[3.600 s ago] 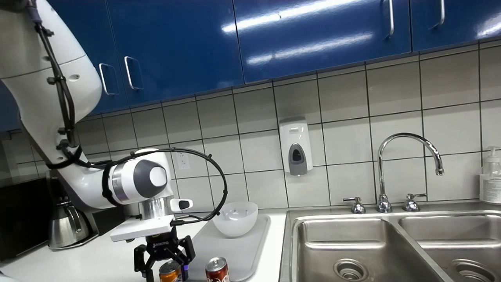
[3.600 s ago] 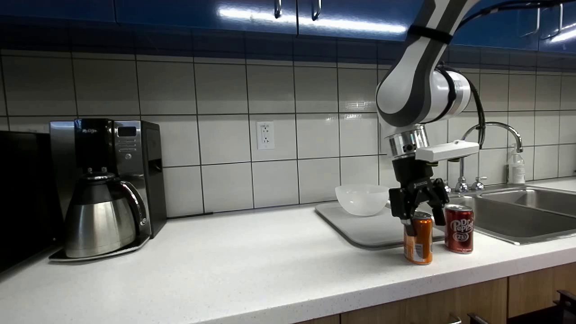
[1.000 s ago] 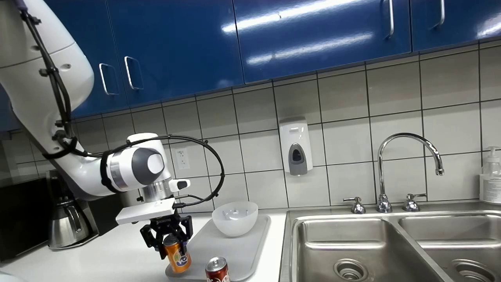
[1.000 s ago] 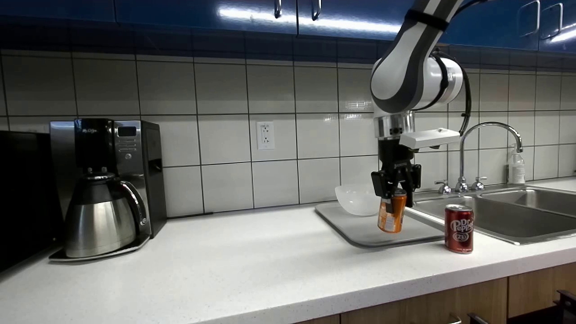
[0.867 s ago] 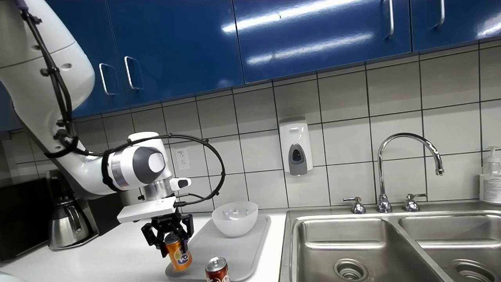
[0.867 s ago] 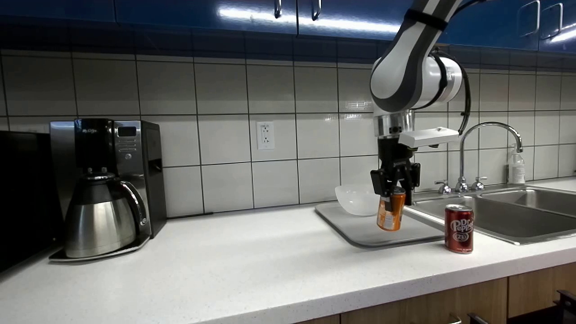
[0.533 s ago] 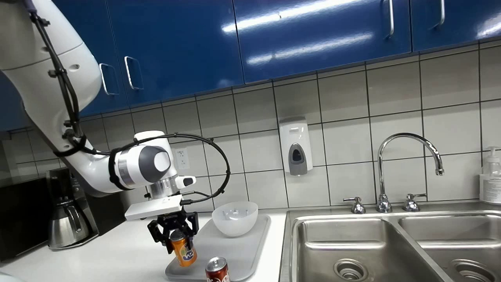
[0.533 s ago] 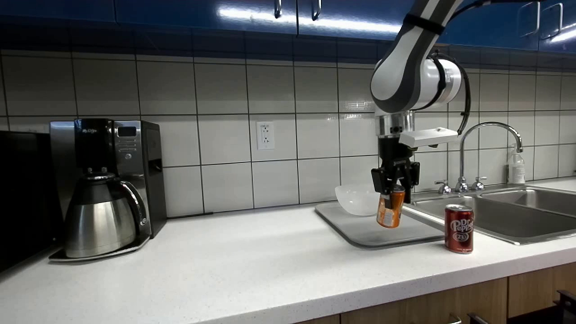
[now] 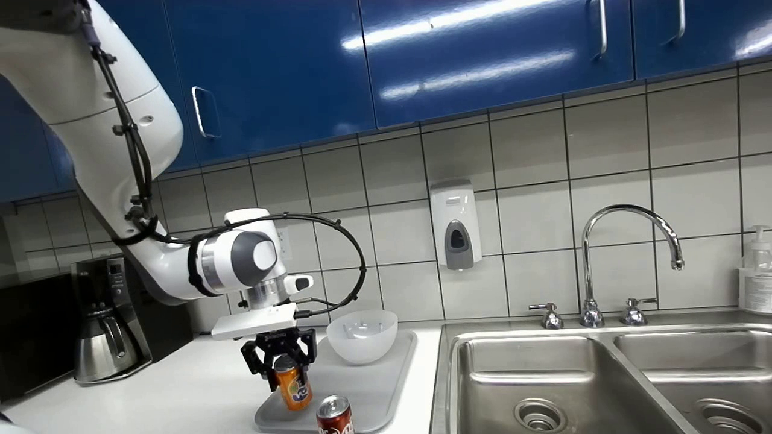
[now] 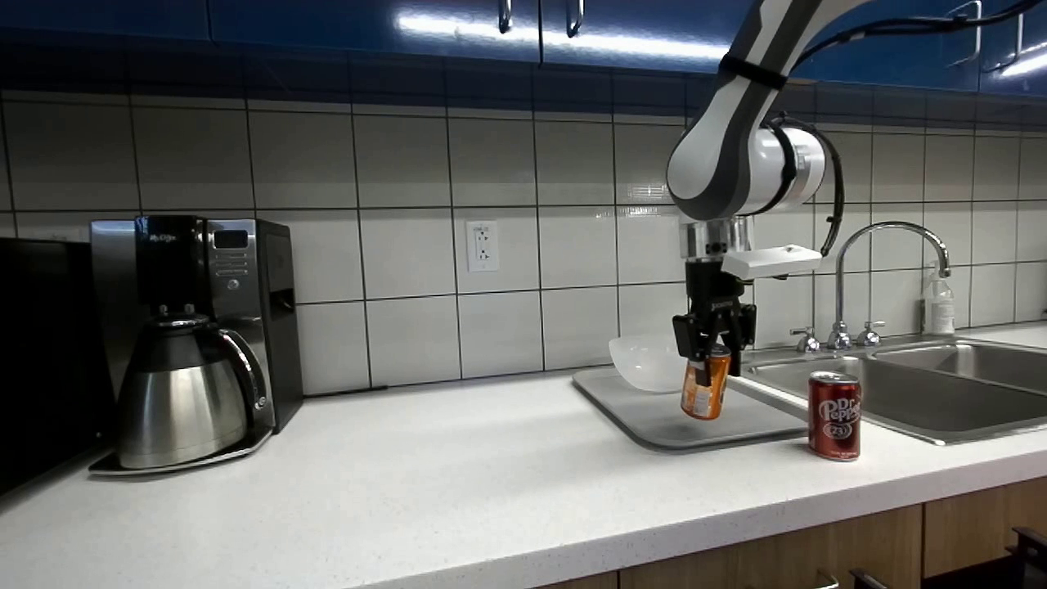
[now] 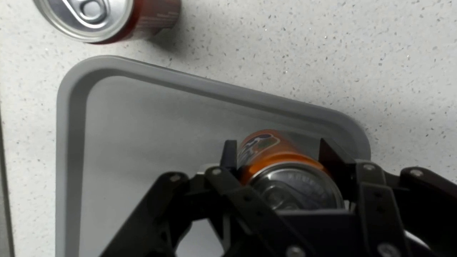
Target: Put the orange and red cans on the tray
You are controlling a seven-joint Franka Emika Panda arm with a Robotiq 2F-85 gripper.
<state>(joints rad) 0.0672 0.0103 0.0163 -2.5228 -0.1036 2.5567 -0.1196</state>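
Can of orange metal [image 11: 276, 160], cylindrical, is held tilted in the black end effector [image 11: 276, 151] over the grey rectangular tray [image 11: 142, 142], at four o'clock of the wrist view. At ten-thirty, the red cylindrical metal can [image 11: 110, 18] stands on the white counter [image 11: 303, 50].
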